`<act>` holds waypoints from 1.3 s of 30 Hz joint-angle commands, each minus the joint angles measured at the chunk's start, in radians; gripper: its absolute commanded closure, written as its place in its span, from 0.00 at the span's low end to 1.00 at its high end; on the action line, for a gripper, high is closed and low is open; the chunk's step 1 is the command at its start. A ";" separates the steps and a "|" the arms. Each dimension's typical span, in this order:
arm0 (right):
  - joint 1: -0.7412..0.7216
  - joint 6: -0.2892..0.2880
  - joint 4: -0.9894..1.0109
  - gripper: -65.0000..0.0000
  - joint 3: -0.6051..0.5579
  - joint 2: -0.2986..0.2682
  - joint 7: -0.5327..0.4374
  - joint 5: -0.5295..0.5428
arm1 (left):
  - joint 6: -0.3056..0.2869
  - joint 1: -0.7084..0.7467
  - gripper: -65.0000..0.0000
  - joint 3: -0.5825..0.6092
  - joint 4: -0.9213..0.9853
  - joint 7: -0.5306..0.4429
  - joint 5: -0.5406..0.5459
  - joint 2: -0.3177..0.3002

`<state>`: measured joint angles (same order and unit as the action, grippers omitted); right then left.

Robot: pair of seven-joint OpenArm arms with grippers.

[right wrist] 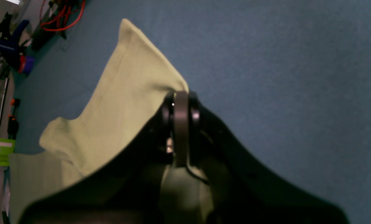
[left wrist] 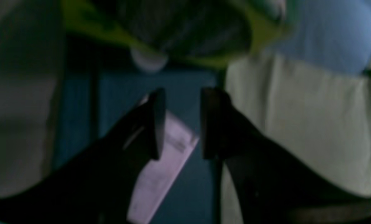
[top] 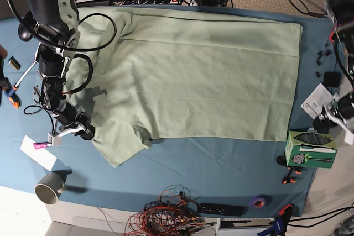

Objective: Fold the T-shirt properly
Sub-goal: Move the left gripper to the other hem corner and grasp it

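The T-shirt [top: 204, 75] lies spread across the blue cloth [top: 182, 164]. The right gripper [right wrist: 180, 102] pinches its sleeve edge; the left gripper [left wrist: 182, 121], blurred, seems parted and empty beside a green box [top: 311, 148].

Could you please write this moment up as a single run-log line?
stage: first fold starting | right gripper: shut on sleeve of pale sage-green knit T-shirt | left gripper: open, empty, beside shirt's hem | shirt: spread flat on teal-blue table cloth
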<state>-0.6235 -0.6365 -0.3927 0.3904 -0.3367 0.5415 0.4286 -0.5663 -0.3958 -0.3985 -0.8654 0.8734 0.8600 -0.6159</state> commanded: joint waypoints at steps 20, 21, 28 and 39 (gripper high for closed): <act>-0.013 0.015 -0.003 1.00 -0.003 -0.007 0.026 -0.025 | -0.037 -0.134 0.69 -0.003 0.251 -0.042 0.003 0.116; -0.013 0.015 -0.003 1.00 -0.003 -0.007 0.026 -0.025 | -0.037 -0.134 0.69 -0.003 0.251 -0.055 -0.019 0.124; -0.014 0.015 -0.003 1.00 -0.003 -0.007 0.026 -0.025 | -0.036 -0.137 0.69 -0.003 0.251 -0.090 -0.061 0.138; -0.013 0.015 -0.003 1.00 -0.003 -0.007 0.026 -0.025 | -0.036 -0.137 0.69 -0.003 0.251 -0.123 -0.109 0.154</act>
<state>-0.6235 -0.6369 -0.3927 0.3904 -0.3374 0.5385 0.4282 -0.5999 -0.5083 -0.4004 -0.6022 0.7494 0.7586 -0.4492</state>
